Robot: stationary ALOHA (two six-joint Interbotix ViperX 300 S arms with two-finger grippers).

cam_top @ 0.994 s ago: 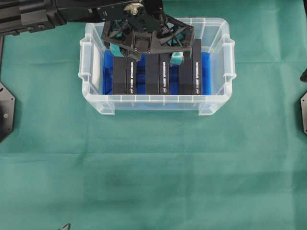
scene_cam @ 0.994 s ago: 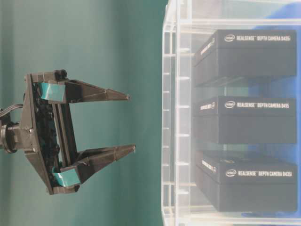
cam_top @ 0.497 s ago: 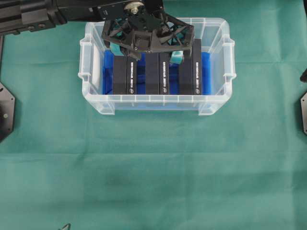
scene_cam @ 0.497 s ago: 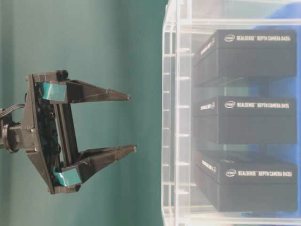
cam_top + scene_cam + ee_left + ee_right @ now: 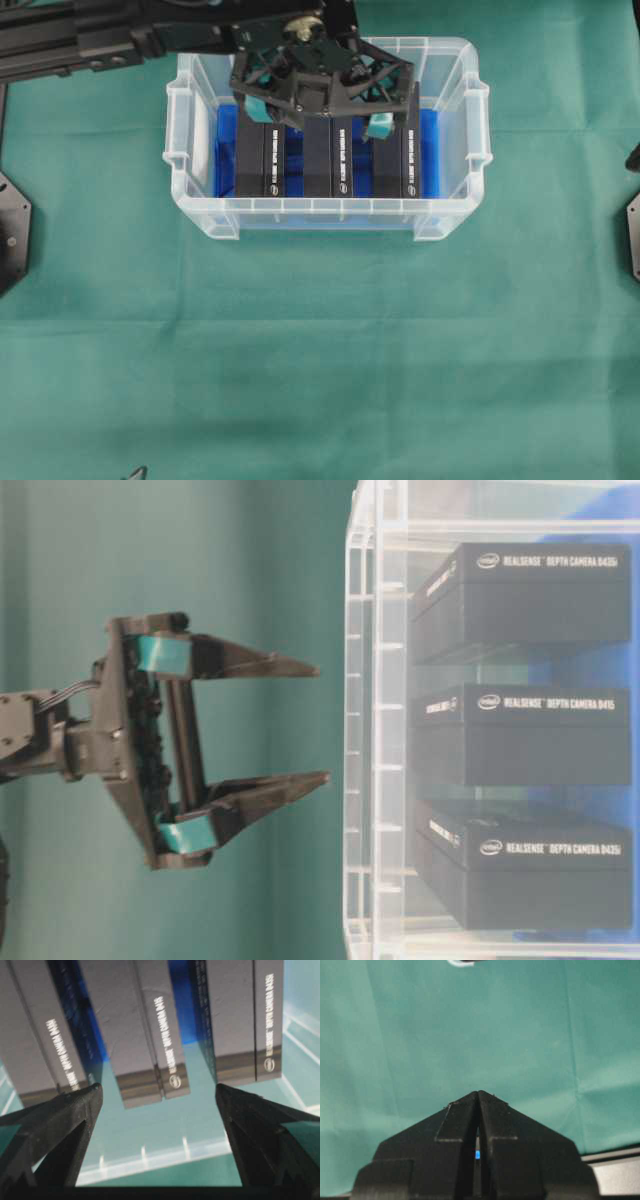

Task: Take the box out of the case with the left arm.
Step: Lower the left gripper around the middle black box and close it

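1. Underneath everything, green cloth-covered surface (image 5: 320, 350), spread across the whole overhead view.
2. Toward the far middle of that surface, the case (image 5: 455, 150): clear plastic, rim handles at both ends, blue sheet lining the bottom.
3. Reaching in from the upper left of the overhead view, the left arm (image 5: 90, 40), black, bent down over the far half of the case.
4. Inside the case, three black boxes side by side on their edges, white lettering along the sides: left box (image 5: 262, 165), middle box (image 5: 330, 165), right box (image 5: 398, 165). All three down on the blue lining, none lifted.
5. Above the far ends of the boxes, the left gripper (image 5: 157, 1095), fingers (image 5: 60, 1115) spread wide, teal pads visible, nothing between them. Seen from the wrist view, tips straddling the middle box, clear of it, touching no box.
6. Away from the case, the right gripper (image 5: 478, 1094), fingers pressed tip to tip, holding nothing, green cloth below.
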